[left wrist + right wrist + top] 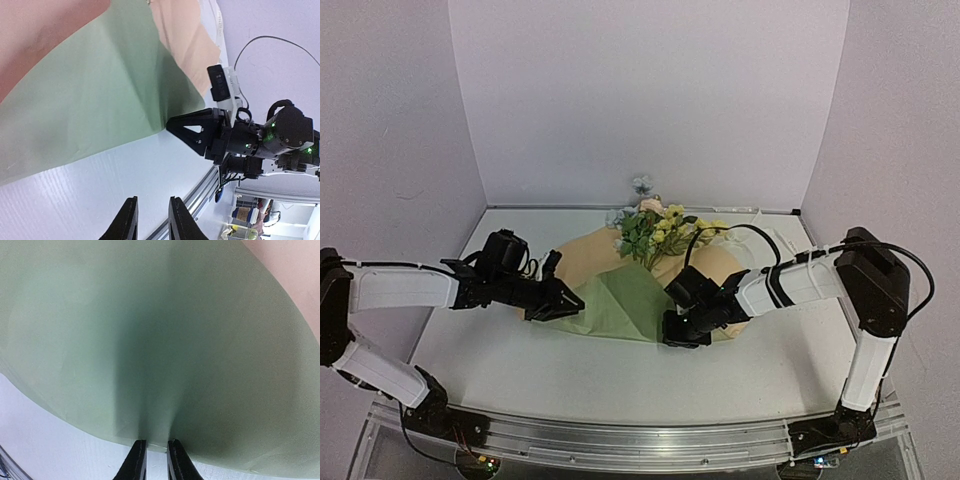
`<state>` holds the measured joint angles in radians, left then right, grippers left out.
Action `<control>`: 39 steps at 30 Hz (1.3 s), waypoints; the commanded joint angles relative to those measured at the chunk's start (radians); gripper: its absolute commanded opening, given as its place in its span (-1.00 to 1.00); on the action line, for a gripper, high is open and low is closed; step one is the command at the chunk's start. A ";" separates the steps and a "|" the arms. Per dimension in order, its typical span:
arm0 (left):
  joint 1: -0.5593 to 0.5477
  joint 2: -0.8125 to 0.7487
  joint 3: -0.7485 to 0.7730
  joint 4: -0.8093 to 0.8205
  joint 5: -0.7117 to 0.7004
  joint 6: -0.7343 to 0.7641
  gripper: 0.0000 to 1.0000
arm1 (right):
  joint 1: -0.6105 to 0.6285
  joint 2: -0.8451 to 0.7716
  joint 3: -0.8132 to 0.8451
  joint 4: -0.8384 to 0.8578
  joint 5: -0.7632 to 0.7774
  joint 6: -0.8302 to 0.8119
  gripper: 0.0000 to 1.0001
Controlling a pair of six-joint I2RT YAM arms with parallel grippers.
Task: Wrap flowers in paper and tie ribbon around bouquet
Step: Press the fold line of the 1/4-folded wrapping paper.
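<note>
A: Soft, even light from above. The white table (620, 380) is bright, without glare, and shadows are faint.
B: In the right wrist view the paper (150, 340) looks blurred, a dark shadow down its middle.

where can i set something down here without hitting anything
Free: the white table strip between the paper and the near rail, and the far left corner beside the peach paper. Crowded: the middle, with left gripper and right gripper at the paper's edges and the flowers behind.
</note>
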<state>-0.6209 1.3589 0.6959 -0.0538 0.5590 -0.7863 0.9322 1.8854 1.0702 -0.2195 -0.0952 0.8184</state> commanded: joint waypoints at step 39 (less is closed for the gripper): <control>0.150 -0.003 -0.334 -0.007 -0.527 -0.271 -0.53 | -0.083 -0.191 -0.213 -0.035 -0.043 0.157 -0.61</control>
<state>-0.4767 1.3565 0.3901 0.0844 0.0662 -1.0568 0.8806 1.7591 0.9199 -0.2260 -0.1238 0.9369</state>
